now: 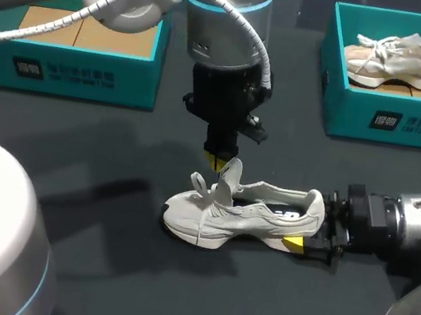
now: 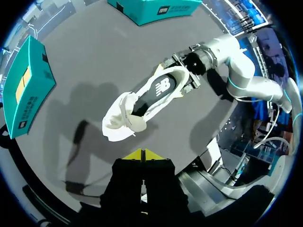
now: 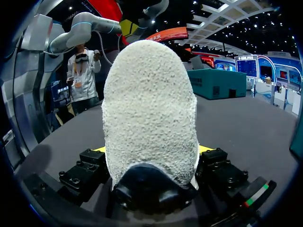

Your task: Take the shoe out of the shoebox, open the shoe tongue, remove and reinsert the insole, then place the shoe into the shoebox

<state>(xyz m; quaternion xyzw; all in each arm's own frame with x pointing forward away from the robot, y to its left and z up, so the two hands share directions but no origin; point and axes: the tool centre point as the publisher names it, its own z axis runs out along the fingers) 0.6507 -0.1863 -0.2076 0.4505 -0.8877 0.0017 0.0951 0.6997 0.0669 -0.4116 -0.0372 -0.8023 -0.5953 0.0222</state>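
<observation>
A spare shoe (image 1: 405, 54) lies in the far-right box (image 1: 387, 118); on the tabletop (image 1: 104, 212) the right hand (image 1: 309, 232) grips the heel of the white shoe (image 1: 242, 211), left hand (image 1: 214, 160) clenched empty.

The off-white fabric sneaker (image 1: 217, 217) had a black insole (image 2: 163, 87); the teal cardboard shoebox (image 1: 71, 73) was brown inside; the matte tabletop (image 1: 112, 165) was dark grey.

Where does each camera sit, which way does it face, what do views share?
Head view: above and behind, looking down on the table; left gripper above the shoe, right gripper at its heel.
Left wrist view: on the left wrist, facing down at the shoe; own yellow tips show.
Right wrist view: on the right wrist, facing the heel close up.
Shared: the shoe.
</observation>
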